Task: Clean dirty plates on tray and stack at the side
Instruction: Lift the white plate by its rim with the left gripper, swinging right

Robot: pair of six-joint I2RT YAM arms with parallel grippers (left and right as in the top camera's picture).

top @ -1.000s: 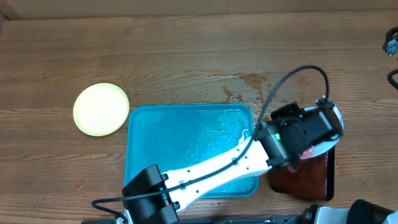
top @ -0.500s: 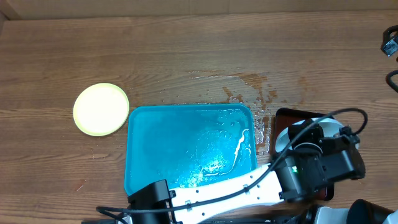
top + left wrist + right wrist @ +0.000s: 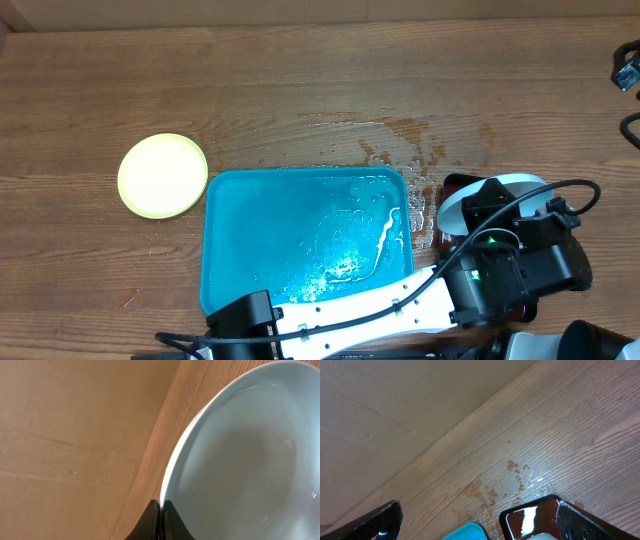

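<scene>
Nearest, left arm [image 3: 380, 300]: it runs from the near edge of the desk out to the right, low across the near right corner of the tray.
Left fingers [image 3: 156, 510]: closed together, pinching the rim of the pale blue-white plate [image 3: 240, 460].
Held plate: in the overhead view it sits at the right, over the dark red-brown tray [image 3: 452, 184] and beside the turquoise one. Whether it touches the dark tray cannot be told. The part of the bowl seen from the left wrist looks glossy and wet, with no smear showing.
Right fingers [image 3: 382, 519]: spread wide apart with nothing between them, hanging above the desk [image 3: 300, 90] and looking down on the far end of the dark red-brown tray.
Tray [image 3: 250, 250]: the turquoise tray lies mid-desk, no plate on it, its floor streaked with water.
Yellow-green plate [image 3: 163, 176]: flat on the desk just left of the tray's far left corner, apart from it. Whether another plate lies under it cannot be told.
Spill [image 3: 385, 140]: water and reddish-brown spots on the wood past the tray's far right corner.
Farthest: a plain cardboard wall [image 3: 395, 405] behind the desk.
</scene>
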